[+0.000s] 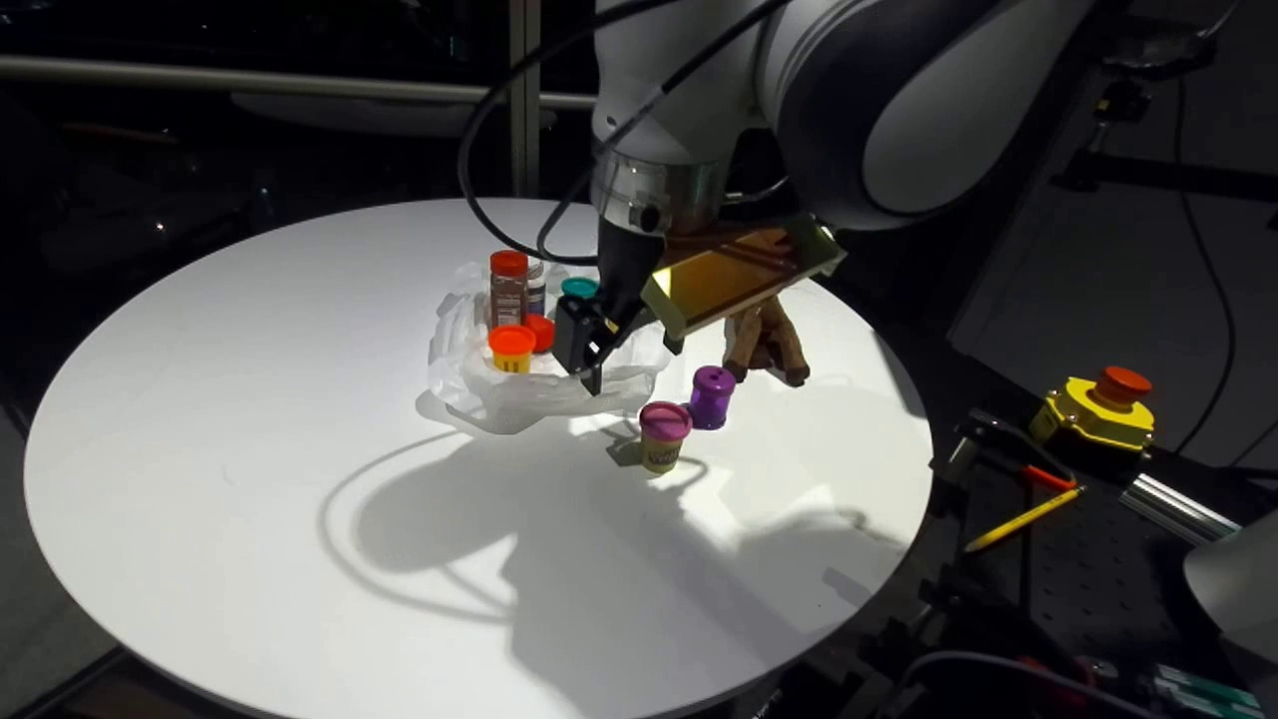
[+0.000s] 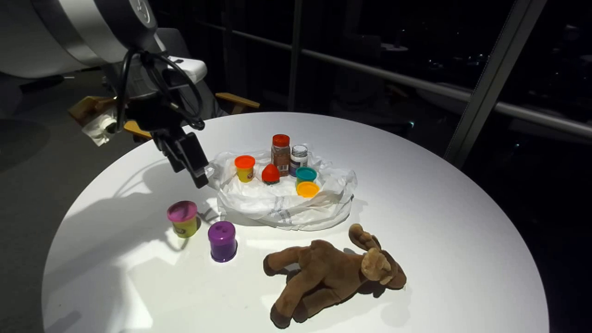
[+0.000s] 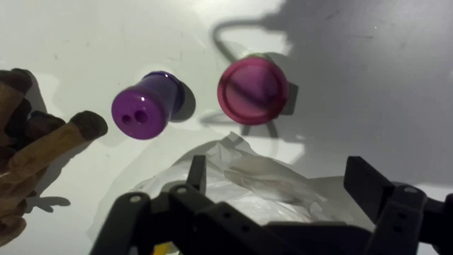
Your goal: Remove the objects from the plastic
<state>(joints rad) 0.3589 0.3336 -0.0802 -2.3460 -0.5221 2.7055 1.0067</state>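
It is dim around me, nearly black in the corners, with pinpoints of light in the dark glass panes [image 2: 407, 27]. The big round white table [image 1: 250, 479] stands out under a strong light from high behind the white-and-black jointed robot arm [image 1: 674, 80]: in an exterior view a broad grey shadow stretches toward the near edge, a thin loop of shadow curving beside it. Pale glare patches the table near the shiny purple plastic container [image 2: 223, 245], which carries small white glints in the wrist view. There, shadow greys the upper right, and a dark stripe crosses the round pink plastic lid [image 3: 253, 90]. Print on the red-capped brown jar [image 2: 280, 158] is too soft to read.
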